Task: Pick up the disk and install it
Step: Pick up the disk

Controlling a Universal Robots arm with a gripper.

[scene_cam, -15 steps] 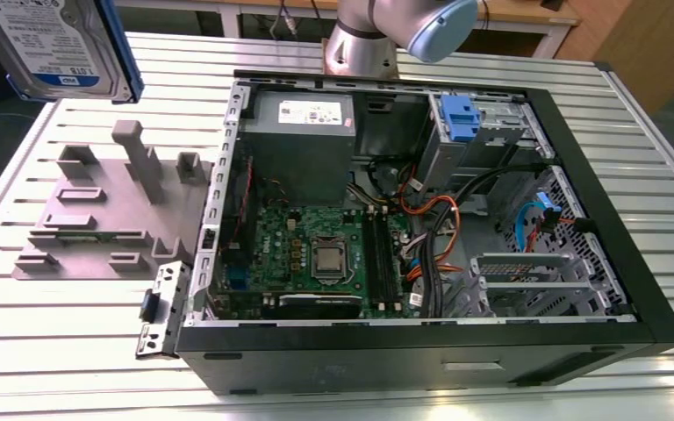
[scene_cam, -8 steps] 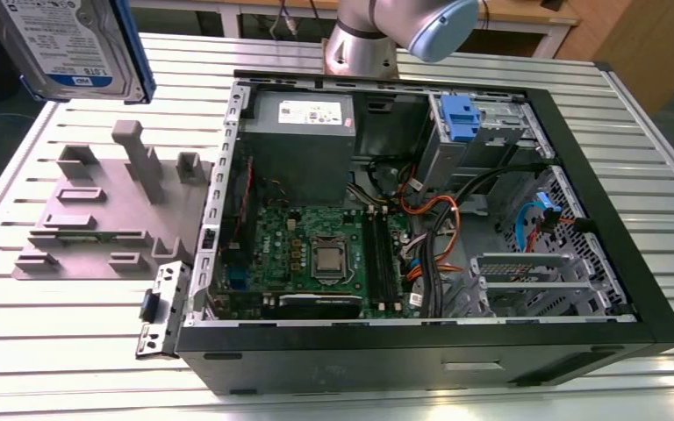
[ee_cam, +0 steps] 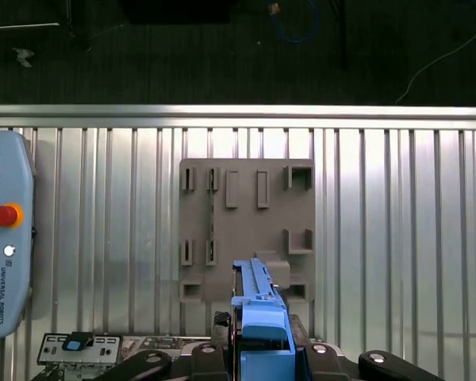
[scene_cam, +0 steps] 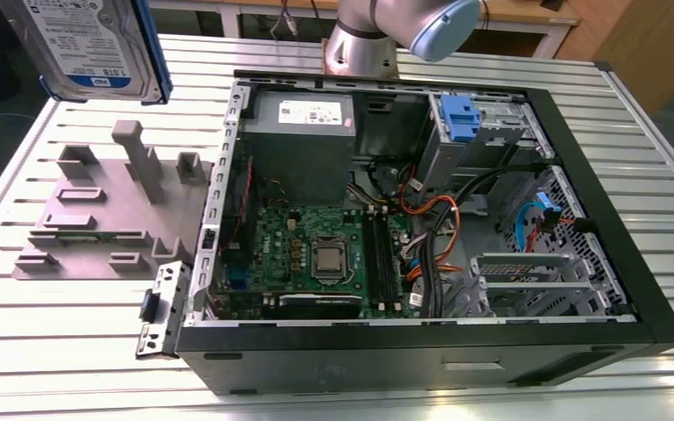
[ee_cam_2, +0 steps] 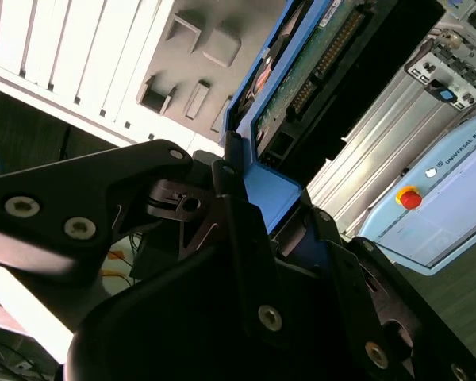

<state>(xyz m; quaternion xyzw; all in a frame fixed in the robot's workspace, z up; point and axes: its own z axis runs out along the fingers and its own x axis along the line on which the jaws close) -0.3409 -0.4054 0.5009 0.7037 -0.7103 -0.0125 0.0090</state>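
Blue-framed and silver, the disk [scene_cam: 94,46] hangs in the air above the grey fixture plate [scene_cam: 103,219], touching nothing on it. The plate lies on the slatted metal table [scene_cam: 68,342] just beside the open computer case [scene_cam: 600,210]. In the second wrist view, the gripper [ee_cam_2: 252,198] is clamped on the disk's blue carrier edge.

Exterior view oblique overhead — both wrist views share fixture [ee_cam: 246,222].

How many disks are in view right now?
1. The disk is gripped by the end effector, above the grey fixture at the exterior view's left, outside the computer case. Others may be hidden inside it.
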